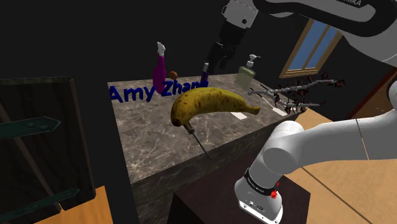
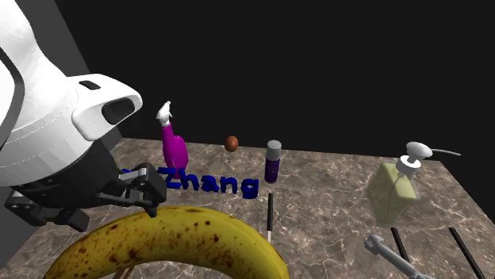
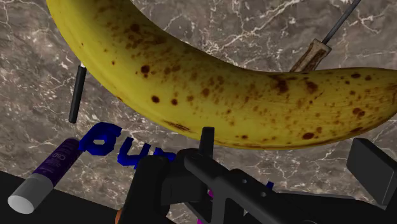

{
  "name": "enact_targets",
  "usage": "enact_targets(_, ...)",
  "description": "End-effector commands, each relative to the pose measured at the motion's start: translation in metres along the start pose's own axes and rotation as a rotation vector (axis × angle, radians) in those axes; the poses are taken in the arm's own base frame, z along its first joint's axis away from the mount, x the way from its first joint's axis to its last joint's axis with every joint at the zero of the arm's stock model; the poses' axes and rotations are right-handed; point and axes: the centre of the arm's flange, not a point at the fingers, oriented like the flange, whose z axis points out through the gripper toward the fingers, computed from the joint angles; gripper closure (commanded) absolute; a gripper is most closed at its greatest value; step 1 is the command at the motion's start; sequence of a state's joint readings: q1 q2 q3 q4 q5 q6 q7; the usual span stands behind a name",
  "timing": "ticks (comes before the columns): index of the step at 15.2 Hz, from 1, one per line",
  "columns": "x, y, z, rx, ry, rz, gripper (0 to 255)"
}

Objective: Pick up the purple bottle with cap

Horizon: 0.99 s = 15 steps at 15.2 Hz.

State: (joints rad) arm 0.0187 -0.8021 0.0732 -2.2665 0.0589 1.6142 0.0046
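The purple bottle (image 2: 273, 165) stands upright with a grey cap on the marble counter (image 2: 333, 206), just behind the blue letters (image 2: 214, 184). In the shoulder view only a strip of the bottle (image 1: 204, 80) shows beneath a finger. In the wrist view the bottle (image 3: 49, 173) is off to one side of the fingers, not between them. My black gripper (image 1: 214, 62) hangs open above the letters, close to the bottle, holding nothing. It is also in the second exterior view, gripper (image 2: 152, 193), and wrist view, gripper (image 3: 261, 186).
A huge spotted banana (image 1: 213, 103) fills the counter's middle over a thin pointed tool (image 1: 198, 141). A magenta spray bottle (image 2: 173, 144), a small brown ball (image 2: 232, 143), a soap dispenser (image 2: 394, 190), black rods (image 2: 270, 219) and dark gun-like objects (image 1: 294, 95) stand around.
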Motion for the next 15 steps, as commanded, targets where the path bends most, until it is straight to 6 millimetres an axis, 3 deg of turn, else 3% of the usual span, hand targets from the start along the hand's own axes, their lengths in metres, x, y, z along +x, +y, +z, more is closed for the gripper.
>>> enact_targets(1, 0.0, 0.0, 0.0, 0.0, 0.0, 0.0, 0)
enact_targets(15, 0.11, 0.149, 0.051, 0.002, -0.076, 0.028, 0)
